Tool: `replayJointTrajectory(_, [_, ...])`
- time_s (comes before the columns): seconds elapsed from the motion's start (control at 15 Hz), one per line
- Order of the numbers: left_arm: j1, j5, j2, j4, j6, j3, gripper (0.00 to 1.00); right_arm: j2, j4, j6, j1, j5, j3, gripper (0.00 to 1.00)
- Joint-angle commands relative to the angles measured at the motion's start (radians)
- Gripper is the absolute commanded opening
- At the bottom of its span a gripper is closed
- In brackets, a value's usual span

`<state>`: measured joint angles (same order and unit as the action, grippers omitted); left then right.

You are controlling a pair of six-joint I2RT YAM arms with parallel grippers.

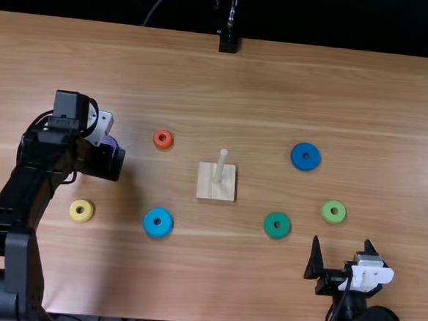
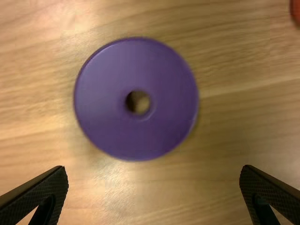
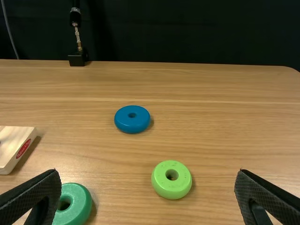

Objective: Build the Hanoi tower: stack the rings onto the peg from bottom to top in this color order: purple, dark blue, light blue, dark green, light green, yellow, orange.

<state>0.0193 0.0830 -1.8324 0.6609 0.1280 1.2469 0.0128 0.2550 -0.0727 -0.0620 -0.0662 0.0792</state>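
Note:
My left gripper point(image 1: 102, 163) is over the table's left side, partly covering the purple ring point(image 1: 110, 141). In the left wrist view the purple ring point(image 2: 108, 98) lies flat beyond the open left gripper point(image 2: 153, 187). The peg point(image 1: 221, 162) rises bare from its wooden base point(image 1: 206, 184). Around it lie the orange ring point(image 1: 164, 133), light blue ring point(image 1: 149, 221), yellow ring point(image 1: 74, 210), dark blue ring point(image 1: 306, 146), dark green ring point(image 1: 269, 224) and light green ring point(image 1: 326, 212). Near the front right, my right gripper point(image 1: 342, 244) stands open; in its wrist view the right gripper point(image 3: 147, 187) holds nothing.
A black stand point(image 1: 228, 42) is at the table's far edge, with a cable near it. The wooden table point(image 1: 212, 285) extends between the two arms, and a dark curtain point(image 3: 187, 30) hangs behind it.

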Motion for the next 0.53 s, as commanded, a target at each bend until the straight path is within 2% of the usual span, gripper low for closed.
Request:
replayJointTrajectory(0.0, [0.007, 0.015, -0.033, -0.002, 0.019, 0.049, 1.0, -0.013, 0.07, -0.001, -0.013, 0.002, -0.062, 1.0])
replayJointTrajectory(0.47, [0.016, 0.015, -0.107, -0.157, 0.01, 0.075, 1.0, -0.013, 0.07, -0.001, -0.013, 0.002, -0.062, 1.0])
